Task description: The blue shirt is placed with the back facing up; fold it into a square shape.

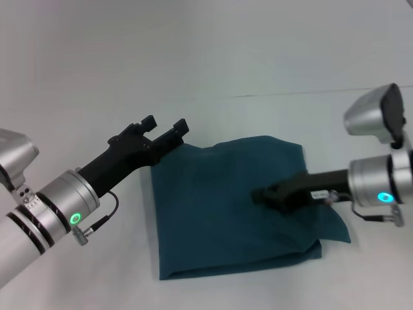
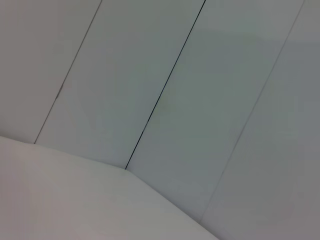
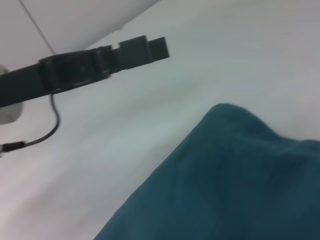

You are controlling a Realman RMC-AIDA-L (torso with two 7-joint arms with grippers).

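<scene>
Since the shirt [image 1: 226, 206] looks roughly square mid-desk [image 1: 77, 90], mostly done; left claw [image 1: 166, 128] wide, empty; right claw [image 1: 266, 196] on cloth, grip unclear

The left arm reaches in from the lower left, angled upward, its hand [image 1: 166, 125] raised with the two fingers [image 1: 149, 121] spread apart. The right arm comes in level from the right edge, its wrist ring lit blue, its hand [image 1: 260, 195] pointing left and held low.
</scene>
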